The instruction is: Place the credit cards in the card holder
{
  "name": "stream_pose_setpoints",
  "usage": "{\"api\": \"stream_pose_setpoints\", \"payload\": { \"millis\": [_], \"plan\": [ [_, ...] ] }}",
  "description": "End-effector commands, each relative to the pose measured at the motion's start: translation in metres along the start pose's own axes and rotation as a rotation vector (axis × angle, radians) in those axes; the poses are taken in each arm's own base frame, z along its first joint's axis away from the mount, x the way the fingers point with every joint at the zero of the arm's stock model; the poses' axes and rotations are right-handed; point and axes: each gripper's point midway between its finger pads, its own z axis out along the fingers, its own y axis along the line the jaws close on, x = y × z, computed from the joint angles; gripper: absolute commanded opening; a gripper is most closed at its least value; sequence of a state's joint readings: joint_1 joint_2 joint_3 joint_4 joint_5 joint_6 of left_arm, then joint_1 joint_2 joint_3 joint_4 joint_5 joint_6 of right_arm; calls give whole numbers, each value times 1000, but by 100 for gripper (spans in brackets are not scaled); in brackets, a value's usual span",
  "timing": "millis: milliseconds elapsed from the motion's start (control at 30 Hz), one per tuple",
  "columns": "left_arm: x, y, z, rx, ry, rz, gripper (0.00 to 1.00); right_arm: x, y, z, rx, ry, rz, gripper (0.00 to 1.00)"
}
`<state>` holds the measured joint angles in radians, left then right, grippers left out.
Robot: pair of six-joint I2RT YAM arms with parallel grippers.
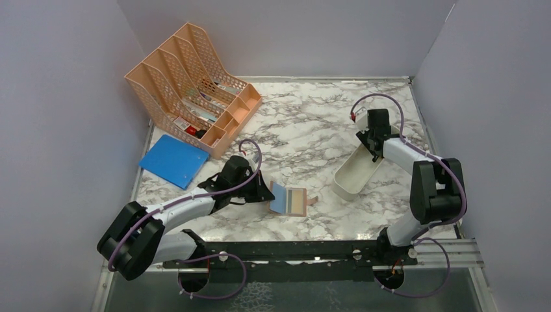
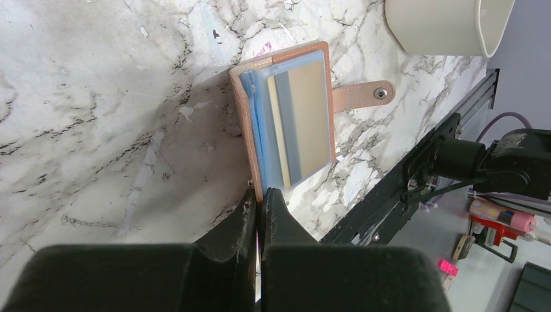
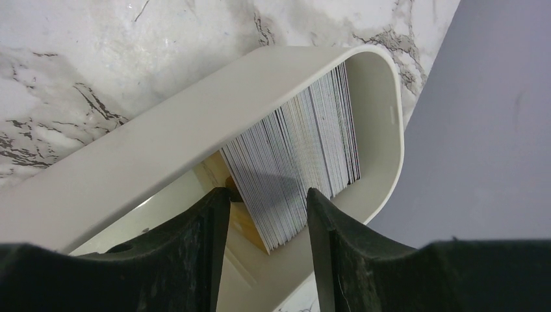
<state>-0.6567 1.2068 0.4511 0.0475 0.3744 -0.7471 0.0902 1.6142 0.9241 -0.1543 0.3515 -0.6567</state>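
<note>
Credit cards (image 3: 292,156) packed on edge in the white tray (image 3: 195,123) show only in the right wrist view; from above, the arm covers them. That tray sits right of the card holder (image 1: 290,200), which lies open on the tabletop (image 1: 312,123), bare marble beyond it, the rail (image 1: 292,249) on its robot side. The right fingers (image 3: 208,247) are spread astride the pack, wrist pitched down. The left fingers (image 2: 276,214), pressed together, grip the edge of the card holder's raised cover, forearm stretched low.

White arm links (image 1: 185,207), black joints (image 1: 435,188), purple cables (image 1: 378,95), black fingers (image 3: 195,253)
</note>
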Motion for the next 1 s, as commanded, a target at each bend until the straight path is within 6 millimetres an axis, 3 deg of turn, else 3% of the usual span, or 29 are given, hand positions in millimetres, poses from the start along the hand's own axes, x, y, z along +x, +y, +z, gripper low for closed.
{"api": "stream_pose_setpoints", "payload": {
  "millis": [0, 200, 800, 967],
  "plan": [
    [-8, -12, -2, 36, -21, 28, 0, 0, -12, -1, 53, 0, 4, 50],
    [-8, -12, -4, 32, -22, 34, 0, -5, -15, -4, 53, -15, 25, 40],
    [-9, -14, -8, 37, -36, 27, 0, -15, -22, -17, 54, -62, 73, 31],
    [-9, -13, -8, 33, -34, 29, 0, -17, -22, -20, 48, -67, 75, 23]
  ]
}}
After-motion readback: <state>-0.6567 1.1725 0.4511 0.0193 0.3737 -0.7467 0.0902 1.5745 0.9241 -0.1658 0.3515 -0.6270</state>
